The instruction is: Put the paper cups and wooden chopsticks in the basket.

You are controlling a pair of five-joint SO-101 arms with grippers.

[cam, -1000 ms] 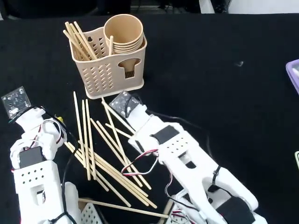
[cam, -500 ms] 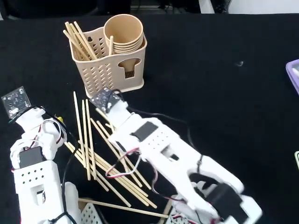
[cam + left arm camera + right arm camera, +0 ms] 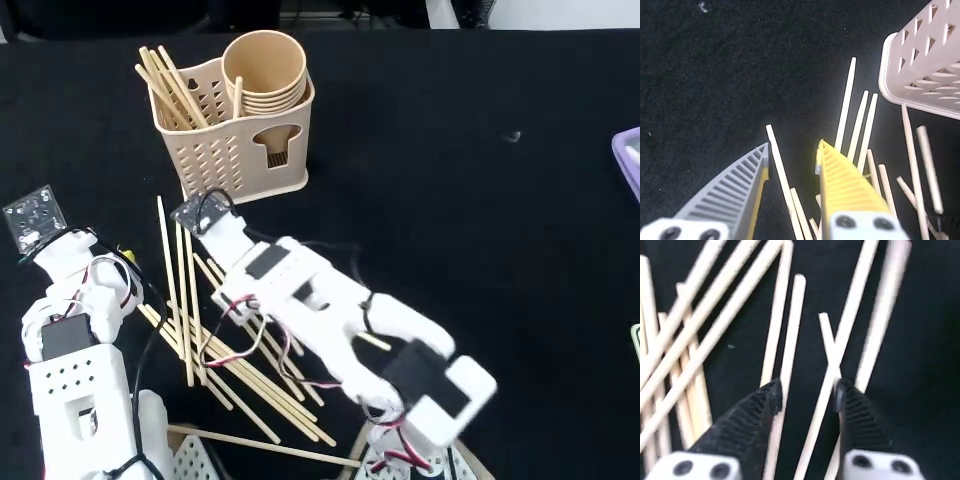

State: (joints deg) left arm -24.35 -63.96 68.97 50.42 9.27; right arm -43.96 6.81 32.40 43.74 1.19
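Note:
A beige slotted basket (image 3: 232, 150) stands at the back of the black table, with a stack of paper cups (image 3: 265, 65) and several wooden chopsticks (image 3: 168, 85) in it. Many loose chopsticks (image 3: 222, 335) lie fanned out in front of it. My right arm (image 3: 290, 290) stretches over this pile. Its gripper (image 3: 807, 387) is open just above the sticks, with two or three chopsticks (image 3: 790, 335) running between its black jaws. My left gripper (image 3: 792, 145) is open at the pile's left edge, one chopstick (image 3: 777, 167) lying between its grey and yellow jaws. The basket's corner (image 3: 920, 70) is close ahead of it.
The left arm (image 3: 70, 330) stands at the table's front left. A purple object (image 3: 628, 160) sits at the right edge. White perforated arm bases (image 3: 190, 460) are at the front. The black table (image 3: 480, 200) is bare to the right of the basket.
My right arm has swung left across the chopstick pile, its wrist now near the basket's front left. The left arm has not moved.

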